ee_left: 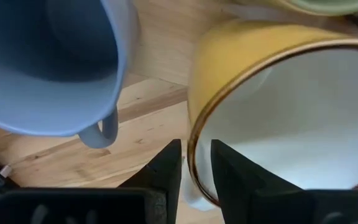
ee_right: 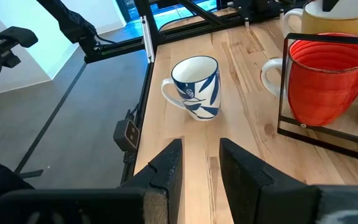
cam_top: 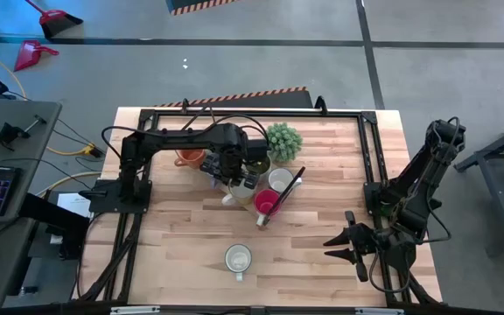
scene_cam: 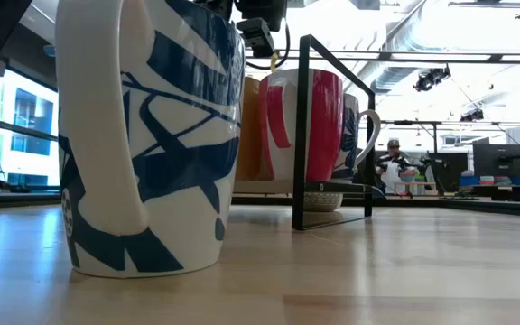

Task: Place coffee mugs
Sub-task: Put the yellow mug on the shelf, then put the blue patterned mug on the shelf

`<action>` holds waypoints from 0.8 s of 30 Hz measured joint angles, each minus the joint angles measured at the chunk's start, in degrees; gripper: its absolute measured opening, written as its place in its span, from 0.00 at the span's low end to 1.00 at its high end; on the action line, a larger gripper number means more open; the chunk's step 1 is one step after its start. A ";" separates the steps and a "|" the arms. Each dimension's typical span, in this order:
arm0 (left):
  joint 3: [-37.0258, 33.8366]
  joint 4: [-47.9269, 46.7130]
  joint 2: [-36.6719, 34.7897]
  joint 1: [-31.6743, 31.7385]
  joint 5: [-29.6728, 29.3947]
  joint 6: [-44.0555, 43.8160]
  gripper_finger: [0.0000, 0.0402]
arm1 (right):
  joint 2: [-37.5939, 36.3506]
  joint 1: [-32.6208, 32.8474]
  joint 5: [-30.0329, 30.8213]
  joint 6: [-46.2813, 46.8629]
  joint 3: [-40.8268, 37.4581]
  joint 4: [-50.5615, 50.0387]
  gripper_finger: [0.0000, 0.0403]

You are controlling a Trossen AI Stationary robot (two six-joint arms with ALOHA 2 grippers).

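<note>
the left gripper (ee_left: 194, 171) is straddling the rim of a yellow-walled mug (ee_left: 278, 112) among the clustered mugs beside the blue-grey mug (ee_left: 48, 62), fingers slightly parted, probably needing a straight, slow lift clear, while the right gripper (ee_right: 197, 165) is waiting spread near the surface's (cam_top: 322, 262) front edge.

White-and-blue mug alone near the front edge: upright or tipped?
Upright. The white-and-blue mug shows its round open mouth from above, and stands on its base in the low view and right wrist view.
</note>
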 joint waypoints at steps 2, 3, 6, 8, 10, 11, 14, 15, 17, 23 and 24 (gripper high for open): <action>0.00 0.00 -0.02 0.12 1.02 0.01 0.20 | 0.00 0.00 0.00 0.00 0.00 0.00 0.22; 0.00 0.00 -0.02 0.19 1.20 0.04 0.20 | 0.00 0.00 0.02 0.00 0.00 0.00 0.22; 0.00 0.00 -0.04 0.23 1.28 0.91 0.22 | 0.00 0.00 0.01 0.00 0.00 0.00 0.22; 0.00 0.00 -0.04 0.25 1.32 1.15 0.22 | 0.00 0.00 0.02 0.00 0.00 0.00 0.22; 0.18 -0.16 -0.06 0.27 1.32 1.22 0.23 | 0.00 0.00 0.02 0.00 0.00 0.00 0.22; 0.55 -0.22 -0.20 0.33 1.30 1.70 0.23 | 0.00 0.00 0.02 0.00 0.00 0.00 0.22; 2.97 -0.26 -0.54 0.64 0.54 2.50 0.23 | 0.00 -0.02 0.02 0.00 0.00 -0.02 0.22; 3.99 -0.27 -0.55 0.81 0.10 2.51 0.23 | 0.00 -0.02 0.02 0.01 0.00 -0.01 0.22; 6.36 -0.20 -0.53 1.14 -0.98 2.86 0.23 | 0.00 -0.04 -0.15 0.33 0.00 -0.02 0.22; 13.23 -4.69 -0.54 1.84 -3.94 4.29 0.22 | 0.00 -0.04 -0.44 0.95 0.00 -0.02 0.22; 13.98 -4.41 -0.64 1.86 -4.85 4.91 0.22 | 0.00 -0.04 -0.44 0.94 0.00 0.00 0.22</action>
